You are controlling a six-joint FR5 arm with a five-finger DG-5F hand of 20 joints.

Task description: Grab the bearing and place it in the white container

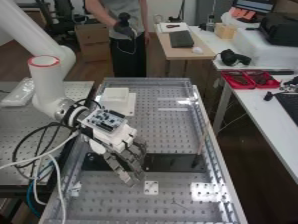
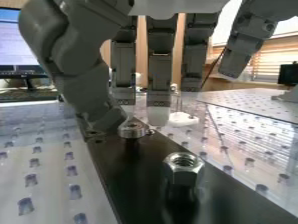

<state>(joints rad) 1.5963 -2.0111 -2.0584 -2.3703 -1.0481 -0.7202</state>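
Toward three o'clock in the high view, your black plate (image 1: pixel 176 162) extends past the hand (image 2: pixel 159 65), its fingers extended, grasping nothing. The white container (image 1: pixel 116 94) sits at twelve. The bearing (image 2: pixel 133 130) is on the plate, beside the thumb: you've grasp and placement ahead. Thumb-bearing contact and the container's inside are unclear.

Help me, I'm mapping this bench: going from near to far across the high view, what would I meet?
Small white square piece, dark strip, white container, wood-topped table.
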